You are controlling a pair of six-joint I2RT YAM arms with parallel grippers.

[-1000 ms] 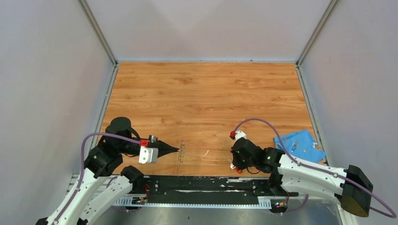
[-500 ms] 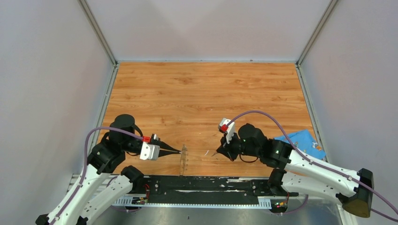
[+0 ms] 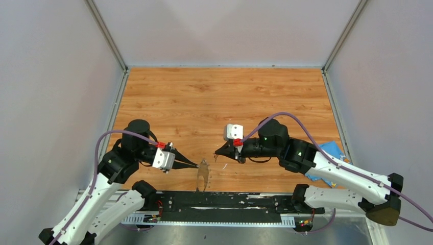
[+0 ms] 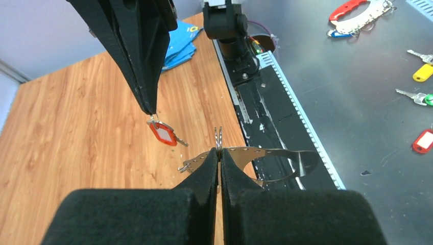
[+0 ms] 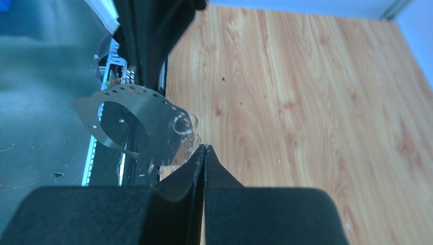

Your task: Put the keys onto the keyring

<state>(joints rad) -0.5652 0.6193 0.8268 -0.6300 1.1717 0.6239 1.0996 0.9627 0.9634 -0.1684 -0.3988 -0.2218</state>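
My left gripper [image 4: 219, 150] is shut on the keyring [image 4: 265, 158], a thin grey metal ring with small holes. It holds the ring on edge above the table's near edge [image 3: 202, 174]. A small split ring [image 4: 218, 137] sticks up just past the fingertips. My right gripper [image 3: 218, 152] comes in from the right, shut, and a key with a red head [image 4: 163, 132] hangs from its tip. The key dangles a little right of the keyring and apart from it. In the right wrist view the keyring [image 5: 127, 122] lies just left of my right gripper [image 5: 204, 148], and the key is hidden.
A blue cloth [image 3: 334, 148] lies at the right edge of the wooden table, partly behind the right arm. The black base rail [image 3: 219, 200] runs along the near edge. Spare tagged keys [image 4: 423, 72] lie on the grey surface beyond the table.
The right arm has swung left from near the blue cloth, bringing the red key up close to the keyring. The left gripper has shifted only slightly with the keyring.
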